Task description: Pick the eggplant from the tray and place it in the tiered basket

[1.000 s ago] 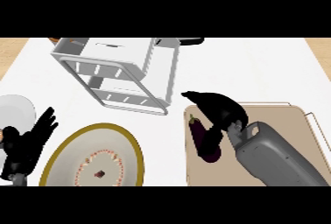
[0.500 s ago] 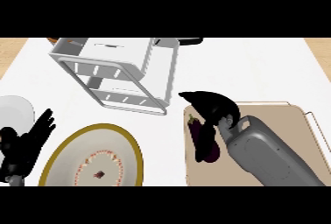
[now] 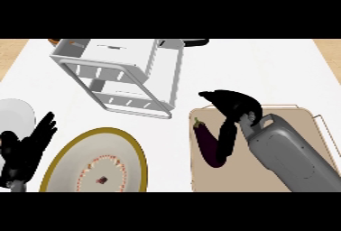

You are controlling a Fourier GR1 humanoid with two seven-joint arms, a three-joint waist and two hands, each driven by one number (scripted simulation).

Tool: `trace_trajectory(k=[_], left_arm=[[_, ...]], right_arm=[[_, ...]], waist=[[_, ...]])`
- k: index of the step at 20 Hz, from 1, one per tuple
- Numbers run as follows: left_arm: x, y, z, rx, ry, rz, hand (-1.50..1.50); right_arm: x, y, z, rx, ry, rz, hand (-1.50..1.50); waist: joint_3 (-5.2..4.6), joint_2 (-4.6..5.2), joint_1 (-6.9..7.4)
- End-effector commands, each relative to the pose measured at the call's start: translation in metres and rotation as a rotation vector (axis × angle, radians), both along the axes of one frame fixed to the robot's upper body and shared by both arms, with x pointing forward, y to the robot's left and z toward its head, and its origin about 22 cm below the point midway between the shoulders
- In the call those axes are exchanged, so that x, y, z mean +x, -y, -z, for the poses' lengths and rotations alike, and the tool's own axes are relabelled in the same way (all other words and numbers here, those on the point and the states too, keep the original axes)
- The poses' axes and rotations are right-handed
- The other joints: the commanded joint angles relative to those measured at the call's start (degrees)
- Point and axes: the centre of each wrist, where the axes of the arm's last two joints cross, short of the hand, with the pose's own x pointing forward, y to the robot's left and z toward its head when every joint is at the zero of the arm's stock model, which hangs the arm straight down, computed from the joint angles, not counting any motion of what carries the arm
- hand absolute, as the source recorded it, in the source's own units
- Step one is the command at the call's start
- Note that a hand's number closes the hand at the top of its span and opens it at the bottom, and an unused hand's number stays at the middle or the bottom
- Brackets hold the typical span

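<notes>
At the worktop's near edge, a gold-rimmed plate (image 3: 96, 164) sits left of centre, a small dark morsel at its middle. Beside it, by the left edge, the robot's left hand (image 3: 26, 151) rests released, fingers straight and pointing up, next to a pale round dish (image 3: 15, 116). To the right, the beige tray (image 3: 293, 113) carries the purple eggplant (image 3: 208, 143) along its left side; the right hand (image 3: 233, 110) arches over it, fingers curling down against the eggplant's right flank. Farther back, the white tiered basket (image 3: 123, 74) stands near the worktop's far edge.
</notes>
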Motion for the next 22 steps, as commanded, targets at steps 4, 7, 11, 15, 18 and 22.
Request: trace_trajectory(k=[4,7,11,15,18,22], left_arm=[[-0.015,-0.003,0.003,0.009,-0.026,-0.005,0.00],[0.001,0.000,0.003,-0.006,-0.003,0.001,0.00],[-0.032,-0.021,0.003,-0.003,-0.012,-0.007,0.00],[-0.005,0.009,0.003,0.000,-0.025,0.002,0.00],[0.015,0.003,0.004,0.003,-0.006,0.009,0.00],[-0.007,-0.010,0.002,0.000,-0.019,0.006,0.00]], right_arm=[[-0.007,0.002,0.009,-0.074,-0.087,0.043,-1.50],[-0.017,0.011,0.018,-0.078,-0.079,0.025,-1.50],[-0.018,0.016,0.025,-0.045,-0.063,0.049,-1.50],[-0.018,0.016,0.043,-0.042,-0.062,0.016,-1.50],[-0.013,0.003,0.039,-0.036,-0.061,0.018,-1.50],[-0.005,0.004,0.042,-0.043,-0.069,0.024,-1.50]], waist=[[-0.09,0.09,0.19],[-0.10,0.13,-0.18],[-0.08,0.07,0.23],[-0.07,0.17,0.05],[-0.09,0.21,0.00],[-0.08,0.18,0.27]])
